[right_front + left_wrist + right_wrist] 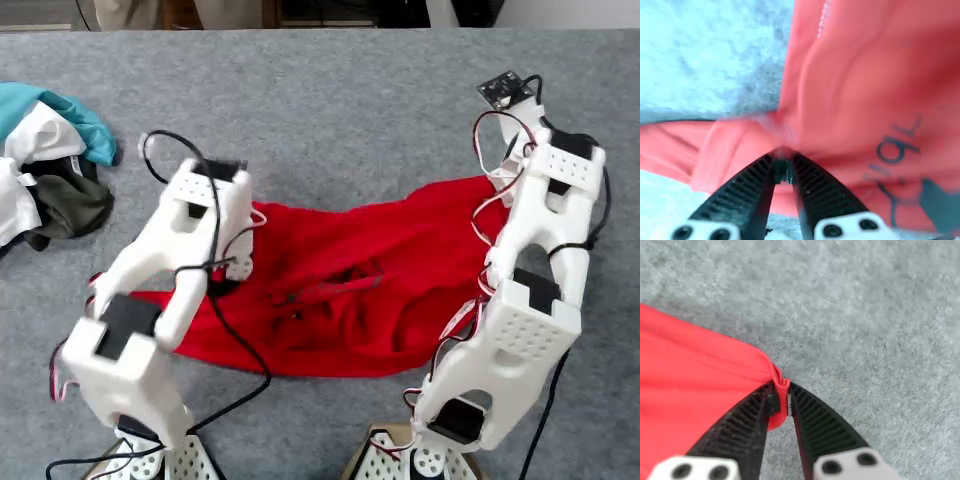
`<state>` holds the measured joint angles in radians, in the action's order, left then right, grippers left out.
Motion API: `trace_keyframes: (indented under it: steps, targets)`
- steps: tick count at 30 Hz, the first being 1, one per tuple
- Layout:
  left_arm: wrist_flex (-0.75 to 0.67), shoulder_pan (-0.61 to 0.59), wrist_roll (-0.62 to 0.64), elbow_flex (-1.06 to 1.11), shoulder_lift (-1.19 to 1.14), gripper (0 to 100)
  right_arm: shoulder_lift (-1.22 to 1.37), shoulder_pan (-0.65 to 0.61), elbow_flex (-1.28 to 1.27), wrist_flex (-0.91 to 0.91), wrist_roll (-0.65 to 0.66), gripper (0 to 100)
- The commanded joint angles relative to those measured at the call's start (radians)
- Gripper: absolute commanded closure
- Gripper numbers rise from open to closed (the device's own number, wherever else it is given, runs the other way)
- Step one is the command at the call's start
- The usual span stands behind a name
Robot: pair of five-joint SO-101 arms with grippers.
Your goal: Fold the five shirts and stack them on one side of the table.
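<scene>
A red shirt [340,290] lies crumpled across the middle of the grey table, with dark print on its front. My left gripper [783,162] is shut on a bunched fold of the red shirt [850,90] near its left side. My right gripper [781,399] is shut on a hemmed corner of the red shirt [690,375] at its right end, over bare felt. In the high view the left arm [170,270] covers the shirt's left part and the right arm [530,270] stands over its right edge.
A heap of other shirts [45,165], teal, white and dark olive, sits at the table's far left edge. Grey felt [340,120] stretches behind the red shirt. Both arm bases stand at the front edge.
</scene>
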<state>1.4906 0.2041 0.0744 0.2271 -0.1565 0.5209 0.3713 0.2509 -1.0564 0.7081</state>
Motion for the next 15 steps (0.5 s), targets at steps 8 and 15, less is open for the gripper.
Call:
trace_keyframes:
  steps: [8, 15]
  targets:
    - [0.051, -0.034, 0.023, -0.285, 0.137, 74, -0.010, 0.008, 0.004, -0.003, 0.009, 98.3]
    - [-0.247, -0.061, 0.232, -0.516, -0.122, 90, -0.008, 0.005, 0.002, -0.003, 0.009, 98.3]
